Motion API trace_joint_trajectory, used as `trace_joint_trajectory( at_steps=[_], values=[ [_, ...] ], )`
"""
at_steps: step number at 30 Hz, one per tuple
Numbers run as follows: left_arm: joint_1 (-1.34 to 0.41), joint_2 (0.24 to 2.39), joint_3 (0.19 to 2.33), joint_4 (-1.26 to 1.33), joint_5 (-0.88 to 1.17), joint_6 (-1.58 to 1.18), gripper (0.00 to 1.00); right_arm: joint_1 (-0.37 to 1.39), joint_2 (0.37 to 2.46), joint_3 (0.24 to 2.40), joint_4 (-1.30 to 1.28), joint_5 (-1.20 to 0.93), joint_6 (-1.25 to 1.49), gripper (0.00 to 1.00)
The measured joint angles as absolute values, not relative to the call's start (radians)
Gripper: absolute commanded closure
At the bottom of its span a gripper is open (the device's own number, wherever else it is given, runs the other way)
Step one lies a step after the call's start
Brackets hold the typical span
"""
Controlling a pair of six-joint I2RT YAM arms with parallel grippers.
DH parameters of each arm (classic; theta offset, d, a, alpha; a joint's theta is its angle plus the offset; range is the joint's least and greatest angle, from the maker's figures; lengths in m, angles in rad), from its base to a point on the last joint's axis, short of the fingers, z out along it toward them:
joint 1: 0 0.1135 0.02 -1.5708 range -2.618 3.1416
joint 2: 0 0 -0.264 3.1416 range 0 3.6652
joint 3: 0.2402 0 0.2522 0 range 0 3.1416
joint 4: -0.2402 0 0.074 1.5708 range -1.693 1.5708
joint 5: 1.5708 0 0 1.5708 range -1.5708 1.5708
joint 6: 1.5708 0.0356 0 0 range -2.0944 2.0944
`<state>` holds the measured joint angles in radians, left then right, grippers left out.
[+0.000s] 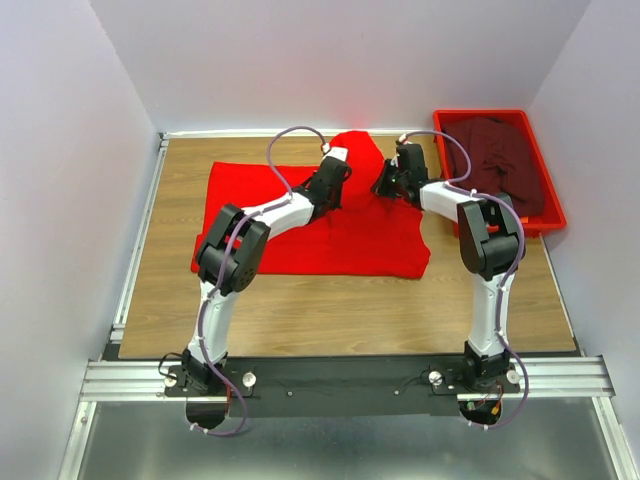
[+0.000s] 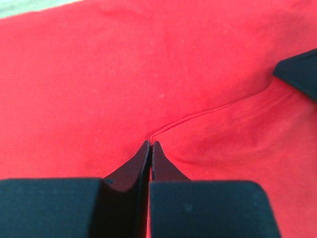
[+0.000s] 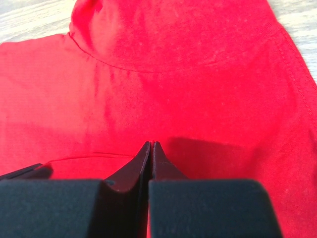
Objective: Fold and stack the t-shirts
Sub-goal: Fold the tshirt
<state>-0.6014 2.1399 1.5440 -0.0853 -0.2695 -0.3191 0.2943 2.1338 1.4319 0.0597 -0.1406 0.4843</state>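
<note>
The bright red t-shirt [image 1: 300, 240] lies spread on the wooden table, with a sleeve sticking out at the far middle. My left gripper [image 1: 343, 188] and right gripper [image 1: 381, 187] sit close together at that sleeve. In the left wrist view the left gripper [image 2: 150, 143] is shut on a hemmed fold of the red t-shirt [image 2: 99, 89]. In the right wrist view the right gripper [image 3: 150, 143] is shut on the red t-shirt [image 3: 188, 74]. The dark maroon t-shirt [image 1: 500, 160] lies crumpled in the tray.
The red plastic tray [image 1: 480, 114] stands at the back right corner of the table [image 1: 300, 310]. White walls close in the left, back and right sides. The other arm's black finger [image 2: 299, 72] shows at the right of the left wrist view.
</note>
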Motion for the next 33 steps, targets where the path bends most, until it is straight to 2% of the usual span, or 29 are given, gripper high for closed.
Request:
trace_joint_trajectory(
  at_steps=[11,14,15,16,18,19,27,33],
  values=[
    [-0.601,2.115,1.495,-0.039,-0.270,-0.329,0.91,0.294,2.092,1.374,0.139,-0.151,0.467,0.91],
    [-0.601,2.115,1.492,-0.035,-0.271,-0.337,0.79,0.294,2.081,1.356,0.163,-0.150,0.462,0.78],
    [-0.601,2.115,1.488,-0.033,-0.271,-0.340,0.67,0.294,2.081,1.355,0.168,-0.150,0.459,0.66],
    [-0.601,2.115,1.488,-0.033,-0.271,-0.344,0.59,0.294,2.081,1.355,0.173,-0.147,0.453,0.61],
    [-0.601,2.115,1.483,-0.031,-0.277,-0.346,0.48,0.294,2.081,1.355,0.180,-0.142,0.444,0.48],
    [-0.601,2.115,1.481,-0.031,-0.280,-0.349,0.47,0.294,2.080,1.355,0.185,-0.138,0.442,0.45],
    [-0.572,2.071,1.471,-0.093,-0.309,-0.420,0.44,0.294,2.033,1.354,0.094,-0.061,0.449,0.43],
    [-0.500,1.805,1.261,-0.141,-0.336,-0.562,0.44,0.317,1.830,1.239,-0.014,-0.006,0.502,0.43]
  ],
)
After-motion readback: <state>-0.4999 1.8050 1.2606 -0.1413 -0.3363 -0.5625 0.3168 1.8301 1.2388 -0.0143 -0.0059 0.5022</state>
